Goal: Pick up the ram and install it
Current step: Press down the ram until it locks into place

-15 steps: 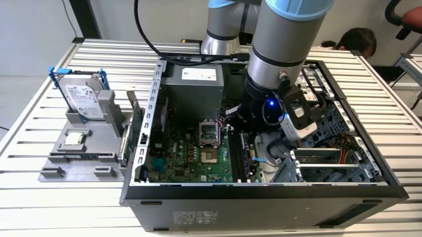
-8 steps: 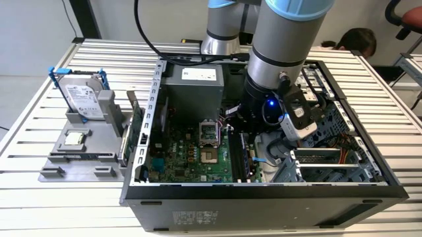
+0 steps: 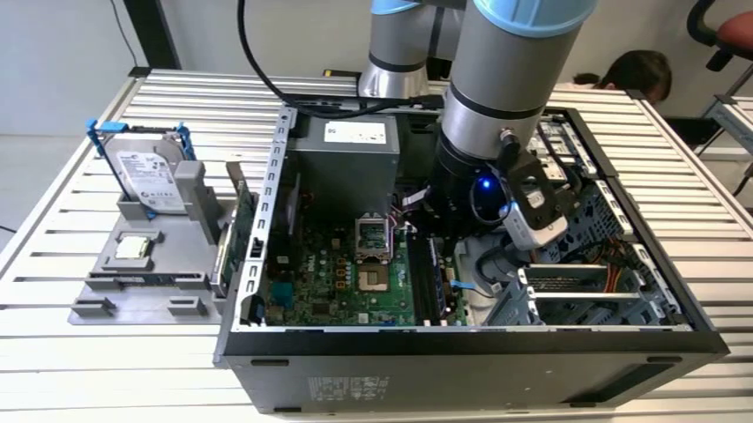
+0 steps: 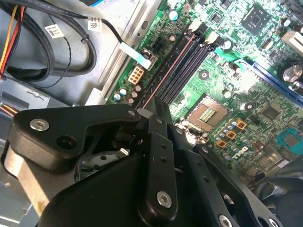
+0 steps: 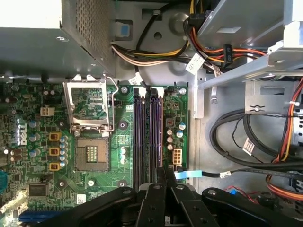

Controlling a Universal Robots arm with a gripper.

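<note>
The ram (image 5: 161,132) shows edge-on as a thin reddish-brown line along the outermost memory slot, on the side of the white connector. It appears again in the second wrist view (image 4: 168,71). My gripper (image 5: 164,171) is down inside the open computer case (image 3: 471,352), its black fingers closed together over the near end of the ram. The same fingertips meet at that end of the slot in the second wrist view (image 4: 152,109). In the exterior view the arm's wrist (image 3: 495,185) hides the gripper.
The motherboard (image 5: 94,118) holds an open processor socket (image 5: 90,156) beside the memory slots. Cable bundles (image 5: 246,137) and drive bays crowd the other side. Outside the case, a grey fixture (image 3: 141,264) carries a hard drive (image 3: 153,181) and a green expansion card (image 3: 243,233).
</note>
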